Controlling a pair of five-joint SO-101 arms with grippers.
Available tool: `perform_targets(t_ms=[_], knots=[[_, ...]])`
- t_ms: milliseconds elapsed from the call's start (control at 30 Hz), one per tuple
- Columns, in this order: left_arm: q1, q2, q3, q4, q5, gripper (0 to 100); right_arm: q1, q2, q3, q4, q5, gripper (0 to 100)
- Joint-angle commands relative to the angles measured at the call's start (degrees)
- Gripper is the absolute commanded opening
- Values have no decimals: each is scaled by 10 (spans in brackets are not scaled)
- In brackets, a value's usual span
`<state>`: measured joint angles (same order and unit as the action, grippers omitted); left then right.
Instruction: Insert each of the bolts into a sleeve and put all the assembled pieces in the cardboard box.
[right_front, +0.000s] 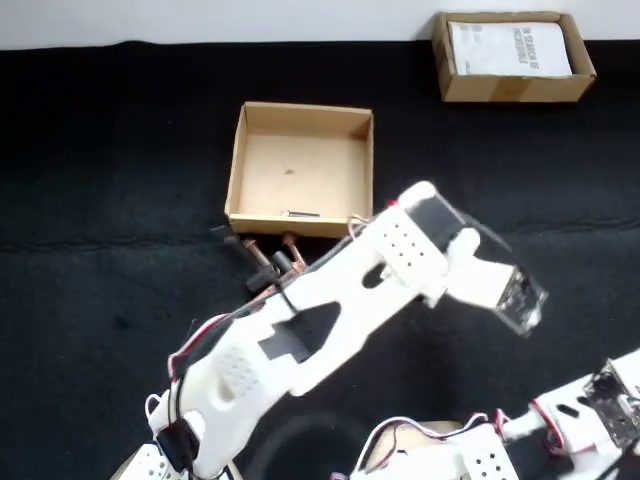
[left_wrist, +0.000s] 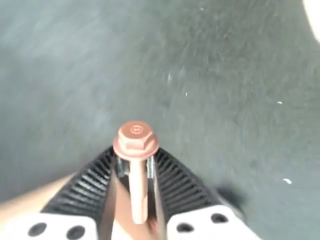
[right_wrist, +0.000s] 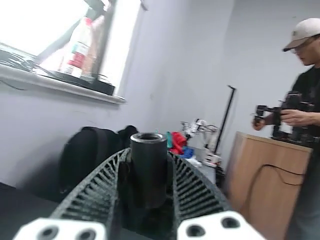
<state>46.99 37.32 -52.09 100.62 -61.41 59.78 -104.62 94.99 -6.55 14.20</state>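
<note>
Legible text only on the sheet in the far box: "IN SEARCH OF INCREDIBLE".
The bottle label on the windowsill and stamp on the bolt are both too blurred to read.

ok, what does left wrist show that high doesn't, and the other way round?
Left wrist: a copper bolt, hex head past the fingertips, clamped between ribbed fingers.
High: the open box with a small dark piece inside, loose parts by its front wall, a second box holding paper at the table's far edge, and the right arm.
Both: the left gripper and the black cloth.
</note>
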Motion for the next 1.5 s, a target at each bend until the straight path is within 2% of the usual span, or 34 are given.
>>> perform_targets(t_ms=[0, 133, 300, 433, 600, 833, 900, 1033, 1167, 1300, 1467], knots=[[-25, -111, -24, 3, 142, 8, -107, -4, 66, -7, -26, 8], [-51, -196, -24, 3, 299, 8, -244, -3, 68, 14, -65, 8], [-100, -313, -21, 3, 449, 8, -419, -4, 48, 155, -124, 8], [-176, -411, -20, 3, 533, 8, -537, -1, 2, 279, -146, 8], [-241, -555, 47, 4, 559, 8, -684, -2, -36, 394, -147, 8], [-245, -792, 324, -5, 560, 8, -789, -2, -115, 527, -146, 8], [-245, -844, 420, -32, 560, 8, -809, -2, -138, 561, -146, 8], [-245, -924, 624, -149, 560, 8, -860, -2, -190, 623, -146, 8], [-243, -982, 825, -351, 560, 8, -910, -1, -233, 670, -149, 8], [-218, -1017, 996, -559, 560, 8, -921, -1, -240, 679, -149, 8], [-167, -1022, 1126, -787, 562, 8, -920, 0, -236, 676, -149, 8]])
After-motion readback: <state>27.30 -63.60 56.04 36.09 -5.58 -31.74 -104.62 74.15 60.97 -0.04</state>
